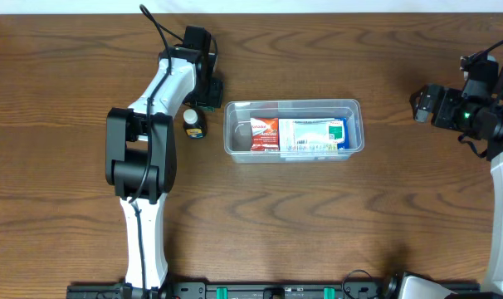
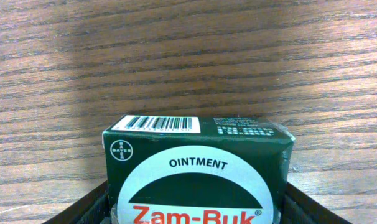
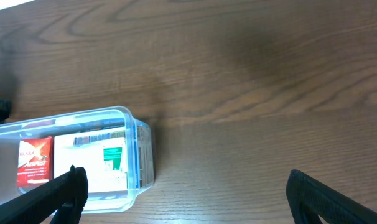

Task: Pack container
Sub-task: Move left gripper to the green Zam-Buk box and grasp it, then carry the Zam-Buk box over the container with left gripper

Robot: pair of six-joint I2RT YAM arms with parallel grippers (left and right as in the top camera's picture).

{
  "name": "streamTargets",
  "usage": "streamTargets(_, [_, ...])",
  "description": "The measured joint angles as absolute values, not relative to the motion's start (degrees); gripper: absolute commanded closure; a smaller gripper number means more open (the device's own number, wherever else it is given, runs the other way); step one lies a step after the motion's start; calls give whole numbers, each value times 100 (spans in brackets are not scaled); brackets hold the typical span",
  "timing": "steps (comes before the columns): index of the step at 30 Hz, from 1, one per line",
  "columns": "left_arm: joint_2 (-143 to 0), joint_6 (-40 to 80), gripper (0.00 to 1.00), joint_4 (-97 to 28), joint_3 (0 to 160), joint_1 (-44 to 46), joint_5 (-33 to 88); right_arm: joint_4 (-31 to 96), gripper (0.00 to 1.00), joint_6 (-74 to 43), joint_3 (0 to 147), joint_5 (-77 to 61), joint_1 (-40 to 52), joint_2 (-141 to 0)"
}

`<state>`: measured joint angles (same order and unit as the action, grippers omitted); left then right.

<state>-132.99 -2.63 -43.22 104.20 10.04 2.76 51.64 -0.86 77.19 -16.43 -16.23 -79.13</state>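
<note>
The clear plastic container [image 1: 355,108] lies at the table's middle and holds a red-and-white box [image 1: 265,133] and a blue-and-white carton [image 1: 314,135]. It also shows in the right wrist view [image 3: 139,140]. My left gripper [image 1: 210,88] is left of and behind the container, part open around a dark green Zam-Buk ointment box [image 2: 198,162] that sits between both fingers on the wood. My right gripper [image 1: 419,105] is open and empty to the right of the container, its fingers spread wide over bare table [image 3: 188,199].
A small dark bottle [image 1: 193,122] with a white cap and yellow label stands just left of the container, beside the left arm. The wooden table [image 1: 318,224] runs all round.
</note>
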Motion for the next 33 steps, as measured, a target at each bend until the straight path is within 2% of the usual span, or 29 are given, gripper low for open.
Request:
streamTargets(14, [-13207,-261,33,-5098,10761,1004,257,5164,1,-84,7719,-1643,-1623,-7913])
streamTargets(26, [-11813,261,33,-5435,10958,1004,257,5164,1,-84,7719,-1643,-1623,-7913])
streamTargets(33, [-11399,886,34,-6357,10991,1035,257,5164,1,-86,7719,-1643,-1623,-7913])
